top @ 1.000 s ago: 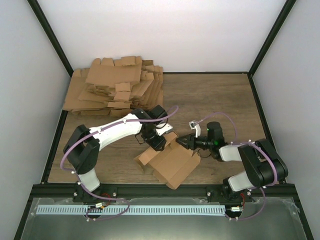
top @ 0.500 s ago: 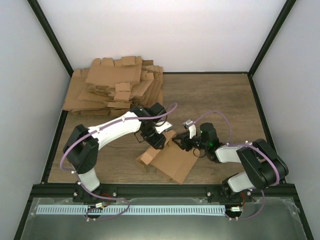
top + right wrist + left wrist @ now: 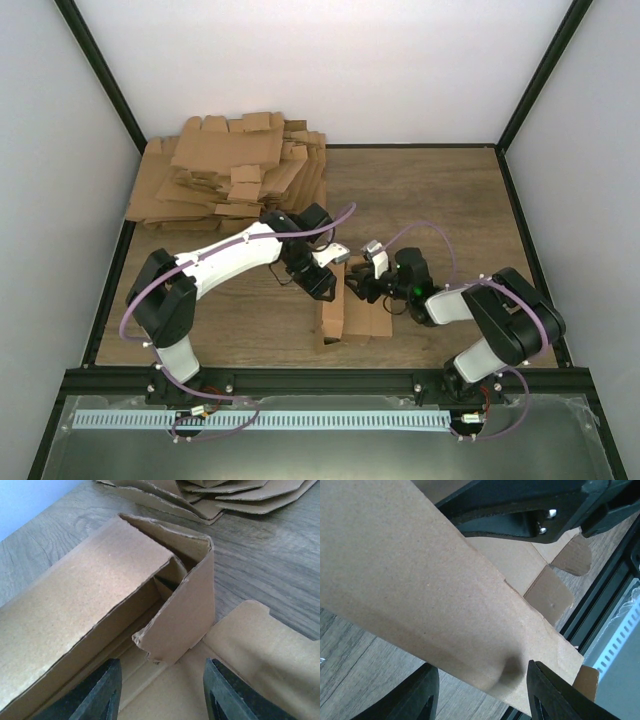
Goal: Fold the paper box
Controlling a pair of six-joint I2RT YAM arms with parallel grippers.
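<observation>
Top external view: paper box [image 3: 336,318], part-erected, at 5 o'clock from blank pile [image 3: 230,175]. Left gripper [image 3: 322,284] at its 11 o'clock, right gripper [image 3: 357,290] at 1 o'clock, both with jaws apart. Judged light, thin, easily creased; best taken at flap edges.
</observation>
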